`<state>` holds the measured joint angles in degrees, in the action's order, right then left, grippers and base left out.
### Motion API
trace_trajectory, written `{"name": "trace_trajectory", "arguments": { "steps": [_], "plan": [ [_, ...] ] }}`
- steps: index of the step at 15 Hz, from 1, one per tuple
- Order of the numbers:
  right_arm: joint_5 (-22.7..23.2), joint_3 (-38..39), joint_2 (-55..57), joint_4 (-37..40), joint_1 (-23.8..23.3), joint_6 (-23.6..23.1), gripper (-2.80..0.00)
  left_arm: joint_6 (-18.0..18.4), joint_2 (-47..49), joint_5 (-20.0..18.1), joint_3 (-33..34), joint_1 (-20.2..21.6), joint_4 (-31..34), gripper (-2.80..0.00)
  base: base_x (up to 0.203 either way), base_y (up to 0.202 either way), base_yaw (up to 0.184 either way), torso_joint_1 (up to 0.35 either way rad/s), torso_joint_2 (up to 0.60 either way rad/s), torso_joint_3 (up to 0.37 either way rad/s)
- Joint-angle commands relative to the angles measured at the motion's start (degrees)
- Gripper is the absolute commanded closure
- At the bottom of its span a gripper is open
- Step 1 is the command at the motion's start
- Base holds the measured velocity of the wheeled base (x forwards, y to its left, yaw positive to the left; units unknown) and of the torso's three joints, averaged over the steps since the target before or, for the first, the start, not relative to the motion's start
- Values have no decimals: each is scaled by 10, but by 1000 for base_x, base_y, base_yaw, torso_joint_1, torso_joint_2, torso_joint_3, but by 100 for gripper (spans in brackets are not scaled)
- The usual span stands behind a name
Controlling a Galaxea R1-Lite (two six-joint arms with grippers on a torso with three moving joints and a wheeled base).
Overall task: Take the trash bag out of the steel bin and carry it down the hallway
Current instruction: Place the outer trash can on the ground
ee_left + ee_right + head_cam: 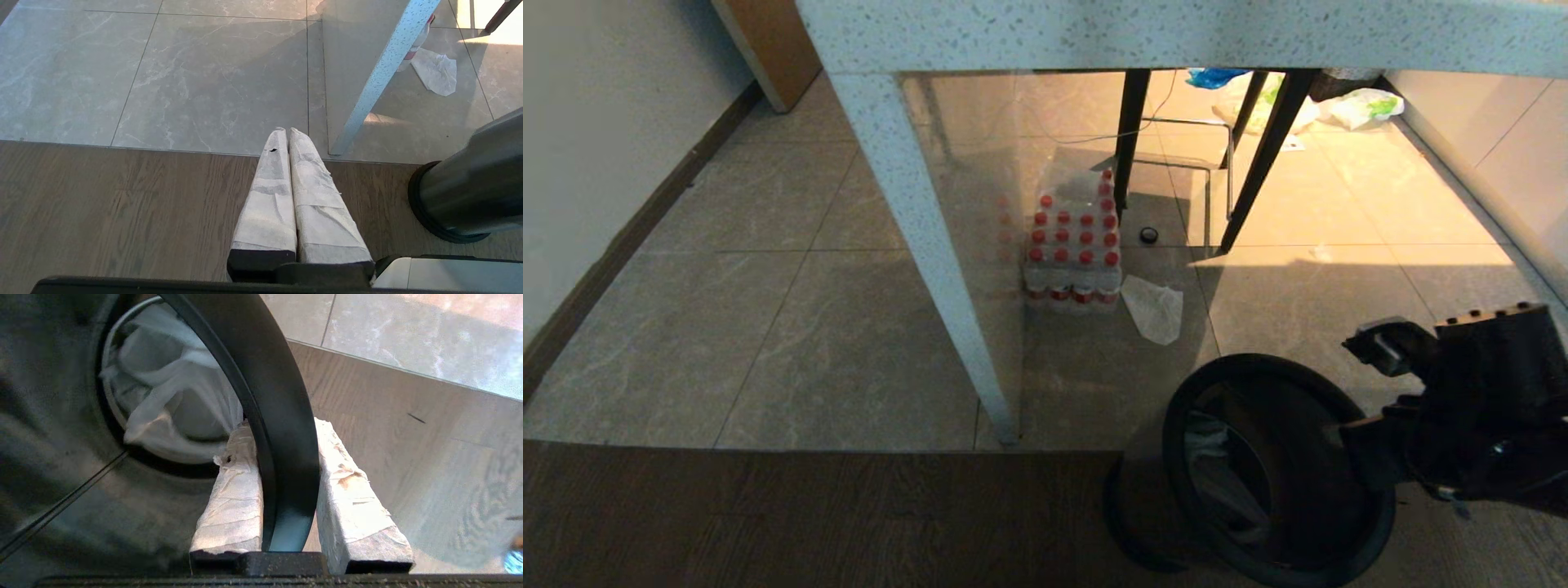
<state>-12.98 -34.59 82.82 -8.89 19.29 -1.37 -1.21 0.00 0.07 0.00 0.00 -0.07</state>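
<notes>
The steel bin (1176,425) stands tilted on the wood floor at the lower right, its dark opening turned up towards me. My right gripper (1349,433) is shut on its black rim (282,396), one taped finger inside the bin and one outside. The trash bag (171,384), pale crinkly plastic, lies crumpled deep inside the bin (1217,482). My left gripper (284,131) hangs shut and empty over the wood floor, to the left of the bin's steel wall (470,192).
A speckled table leg (931,269) slants down just left of the bin. Behind it stand a pack of red-capped bottles (1074,253) and a small crumpled white tissue (1153,309). Black stool legs (1262,163) and white bags with green print (1364,106) are farther back.
</notes>
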Motion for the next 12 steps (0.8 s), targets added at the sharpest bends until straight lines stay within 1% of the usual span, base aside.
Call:
{"name": "trace_trajectory", "arguments": {
  "steps": [1,4,7,10,12],
  "plan": [
    [-1,-15,-81,61,0,1,0,0,0,0,1,0,0,0,0,0,0,0,0,0],
    [0,-42,-158,132,-1,6,0,0,0,0,0,0,0,0,0,0,0,0,0,0],
    [0,-108,-200,218,-3,18,0,0,0,1,0,0,0,0,0,0,0,0,0,0],
    [-4,-161,-239,326,-12,21,0,0,0,0,0,0,0,0,0,0,0,0,0,0],
    [-8,-193,-257,399,-30,22,0,0,0,0,0,0,0,0,0,0,0,0,0,0]
  ]
}}
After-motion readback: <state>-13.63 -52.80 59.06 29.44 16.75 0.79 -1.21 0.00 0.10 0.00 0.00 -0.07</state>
